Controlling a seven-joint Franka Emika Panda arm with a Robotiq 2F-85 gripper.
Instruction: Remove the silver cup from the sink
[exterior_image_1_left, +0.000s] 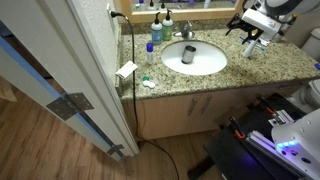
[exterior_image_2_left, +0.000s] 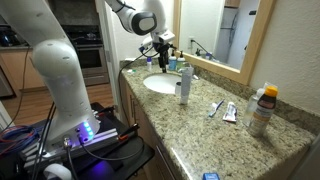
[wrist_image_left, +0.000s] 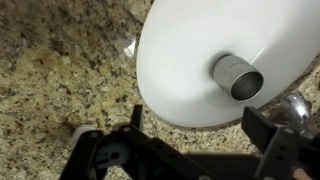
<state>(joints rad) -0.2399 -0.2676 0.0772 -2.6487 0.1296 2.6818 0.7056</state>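
Note:
The silver cup (exterior_image_1_left: 188, 54) is a small dull grey metal cylinder that stands inside the white oval sink (exterior_image_1_left: 208, 66). In the wrist view the cup (wrist_image_left: 237, 76) sits in the basin (wrist_image_left: 180, 60) with its open mouth showing. My gripper (wrist_image_left: 195, 128) is open and empty, with its fingers spread over the basin's rim and the granite, short of the cup. In an exterior view the gripper (exterior_image_1_left: 250, 38) hangs above the counter beside the sink. In the exterior view from along the counter the gripper (exterior_image_2_left: 160, 45) is above the sink (exterior_image_2_left: 160, 84); the cup is visible there.
A chrome faucet (exterior_image_1_left: 185, 30) stands behind the basin. A blue-capped bottle (exterior_image_1_left: 150, 50) and a clear holder (exterior_image_2_left: 184, 90) stand on the speckled granite counter (exterior_image_1_left: 240, 75). Tubes (exterior_image_2_left: 228, 112) and an orange-capped bottle (exterior_image_2_left: 262, 108) lie farther along. A mirror (exterior_image_2_left: 215, 35) backs the counter.

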